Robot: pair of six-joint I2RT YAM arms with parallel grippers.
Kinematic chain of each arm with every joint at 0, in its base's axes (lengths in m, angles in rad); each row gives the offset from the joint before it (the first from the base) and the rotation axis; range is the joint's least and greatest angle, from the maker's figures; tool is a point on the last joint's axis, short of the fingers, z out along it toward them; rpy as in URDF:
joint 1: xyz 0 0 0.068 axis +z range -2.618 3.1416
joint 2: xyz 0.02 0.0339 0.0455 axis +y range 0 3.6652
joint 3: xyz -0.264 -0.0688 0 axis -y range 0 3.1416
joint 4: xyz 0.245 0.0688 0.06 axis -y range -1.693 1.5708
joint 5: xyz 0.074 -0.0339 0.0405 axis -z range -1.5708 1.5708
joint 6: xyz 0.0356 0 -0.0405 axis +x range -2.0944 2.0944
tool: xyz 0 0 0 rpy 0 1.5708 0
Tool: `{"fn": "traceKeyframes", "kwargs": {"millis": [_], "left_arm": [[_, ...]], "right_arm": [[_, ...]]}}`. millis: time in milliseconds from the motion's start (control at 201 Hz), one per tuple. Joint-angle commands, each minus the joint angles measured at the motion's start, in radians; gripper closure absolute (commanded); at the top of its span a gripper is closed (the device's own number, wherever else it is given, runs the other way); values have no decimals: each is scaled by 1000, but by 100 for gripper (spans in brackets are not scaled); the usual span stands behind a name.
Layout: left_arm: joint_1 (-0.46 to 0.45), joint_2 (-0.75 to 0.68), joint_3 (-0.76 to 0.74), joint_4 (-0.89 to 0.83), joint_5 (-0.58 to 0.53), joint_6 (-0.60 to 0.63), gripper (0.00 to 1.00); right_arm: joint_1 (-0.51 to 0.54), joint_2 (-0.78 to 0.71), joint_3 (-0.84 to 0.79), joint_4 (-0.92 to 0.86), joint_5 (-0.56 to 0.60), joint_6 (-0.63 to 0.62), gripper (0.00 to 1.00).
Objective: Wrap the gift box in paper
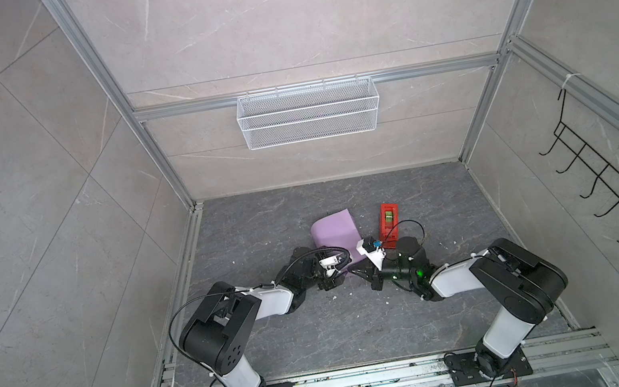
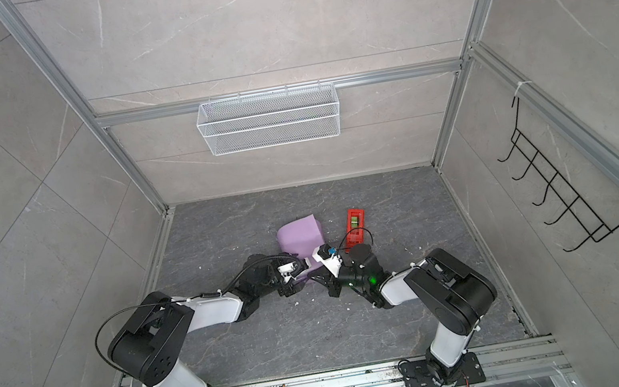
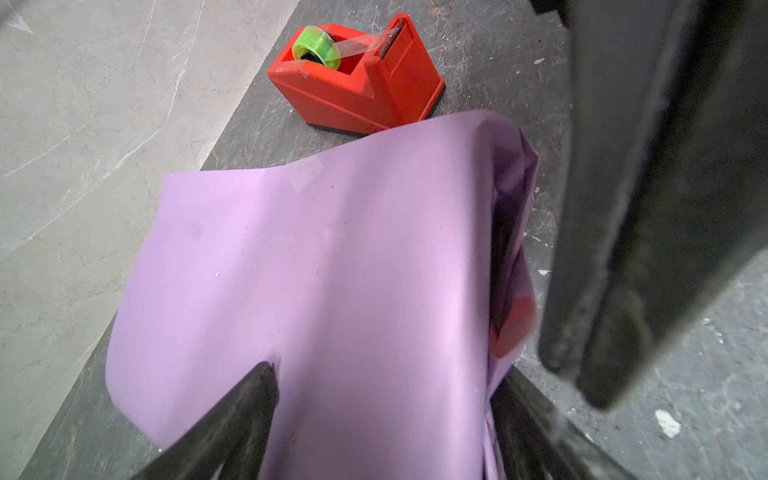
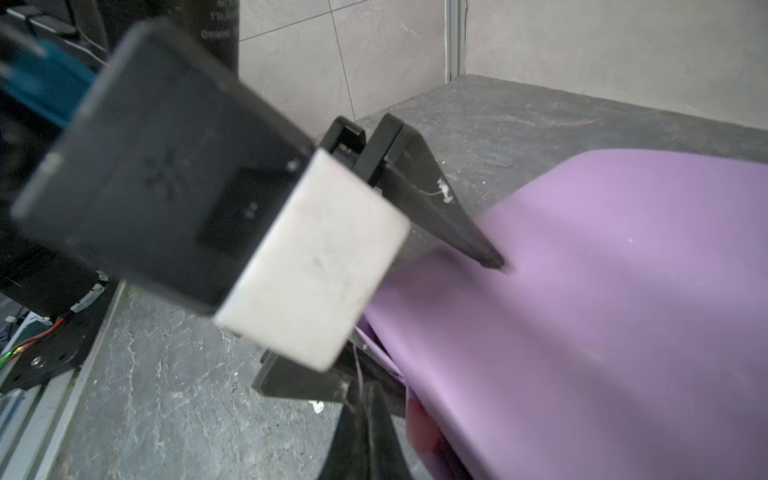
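At centre of both top views, find the paper (image 1: 332, 231) (image 2: 300, 236) draped over a hump (gift box hidden, presumably beneath). With left gripper (image 3: 432, 384) jaws wide apart astride its lower edge and right gripper (image 4: 361, 399) jaws together beside it, press the flap flat, avoid creases.

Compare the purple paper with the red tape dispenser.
The paper is lilac; the tape dispenser is red. The paper is a thin sheet bulging in curves; the tape dispenser is a rigid block holding a green tape roll. The paper spreads wider than the narrow tape dispenser. Both rest on the dark table.
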Motion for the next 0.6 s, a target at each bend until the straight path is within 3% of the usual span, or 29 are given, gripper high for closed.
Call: {"fn": "traceKeyframes", "kwargs": {"millis": [0,174,592], "left_arm": [[4,22,14,-48,23,-26,18],[4,23,15,-48,24,-25,19],[4,27,18,-47,30,-30,19]], "right_arm": [[11,12,-14,43,-19,-109,100],[11,23,8,4,-47,-151,100],[16,57,-6,103,-15,-102,100]]}}
